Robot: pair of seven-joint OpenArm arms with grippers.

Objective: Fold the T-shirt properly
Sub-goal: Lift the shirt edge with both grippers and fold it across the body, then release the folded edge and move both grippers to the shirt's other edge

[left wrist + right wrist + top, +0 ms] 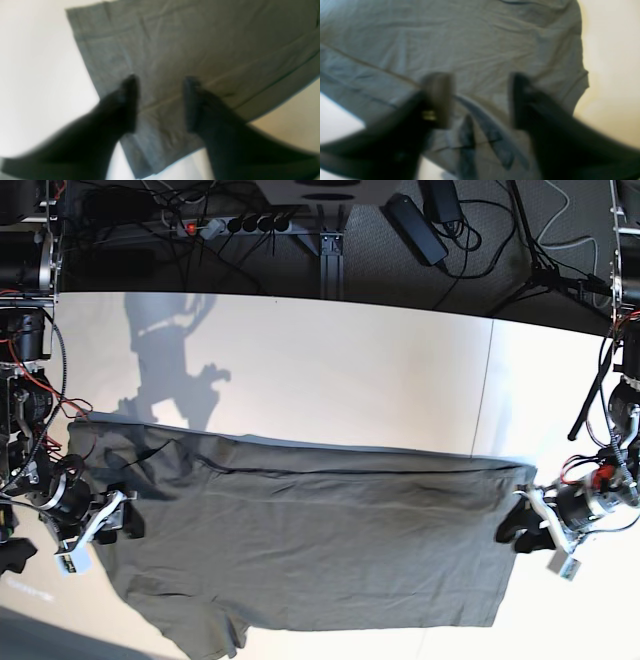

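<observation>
The dark grey-olive T-shirt (320, 550) lies flat on the white table (330, 370), neck end towards the base view's left and hem end towards its right, with one sleeve (215, 630) at the near left. My left gripper (161, 102) is open above the hem end of the T-shirt (200, 45), near a corner; in the base view it (522, 530) sits at the cloth's right edge. My right gripper (480, 100) is open above the T-shirt (470, 37) near a sleeve; in the base view it (118, 518) sits at the left edge. Both wrist views are blurred.
Beyond the table's far edge are a power strip (225, 224), a black adapter (415, 225), loose cables and a tripod leg (550, 275). A seam (484, 390) crosses the table at the right. Bare white table lies behind the shirt.
</observation>
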